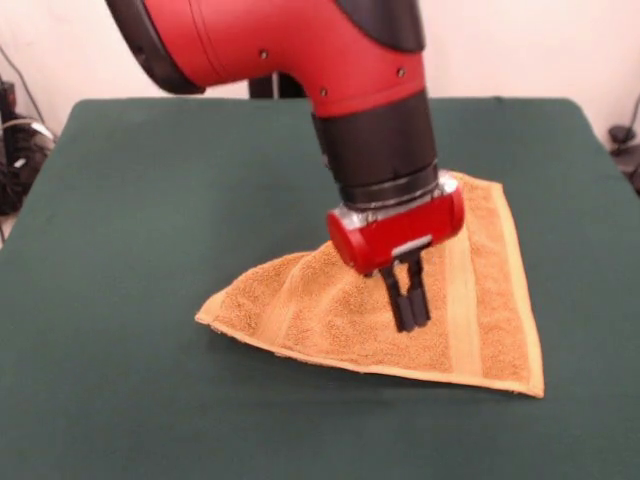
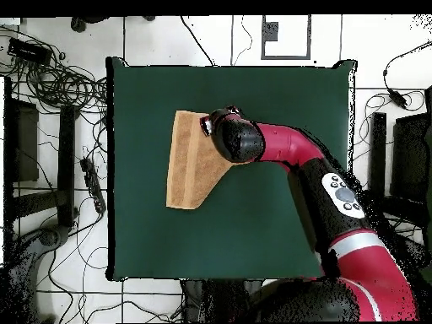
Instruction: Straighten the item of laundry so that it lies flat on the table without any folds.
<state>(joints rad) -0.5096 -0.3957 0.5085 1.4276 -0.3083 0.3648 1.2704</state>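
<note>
Orange-tan towel point(image 1: 330, 320) folded under hand point(image 1: 409, 306)

Tangled black cables point(image 2: 59, 84) strewn over the pale tiled floor point(image 2: 202, 38) on one side of the overhead view, with a black power strip point(image 2: 90, 184) lying among them. More dark cable point(image 2: 396, 63) looping across the tiles on the opposite side, beside dark equipment point(image 2: 415, 160) at the edge. Plain pale wall point(image 1: 520, 45) behind in the front view, dark gear point(image 1: 12, 150) at one edge.
</note>
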